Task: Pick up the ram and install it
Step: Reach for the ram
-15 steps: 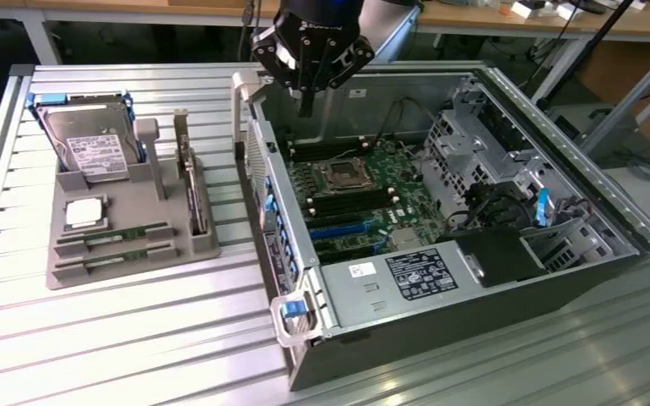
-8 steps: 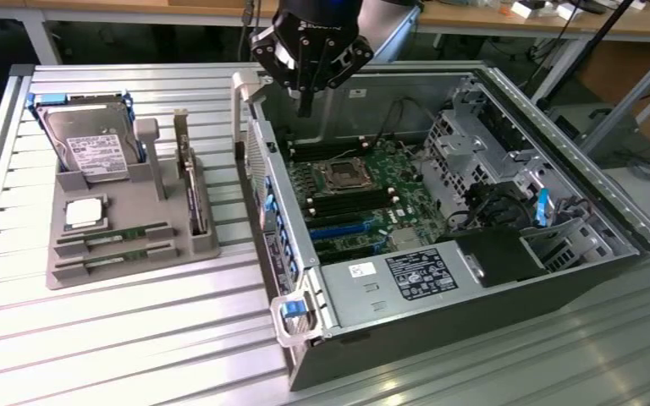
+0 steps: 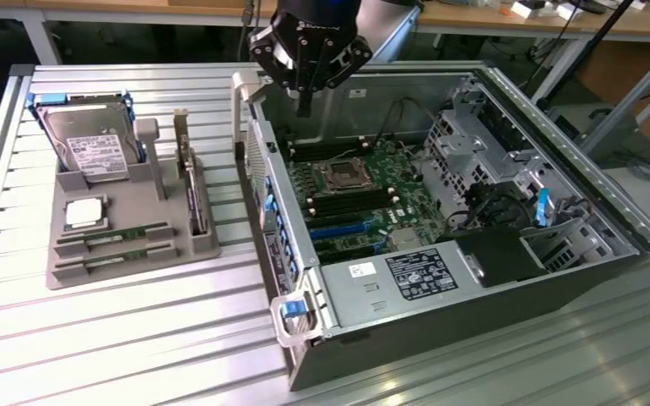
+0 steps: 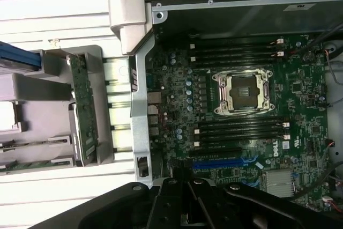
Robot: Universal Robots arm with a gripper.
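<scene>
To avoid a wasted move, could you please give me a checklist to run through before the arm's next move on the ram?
1. The ram lies in the tray: ok, two sticks in its front slots.
2. The gripper is empty: ok, it holds nothing.
3. The fingers are open: not ok, shut.
4. The gripper is over the ram: not ok, it hangs over the case, apart from the tray.
5. The board slots are free: ok, they look empty.
6. The latches are open: cannot tell.
</scene>
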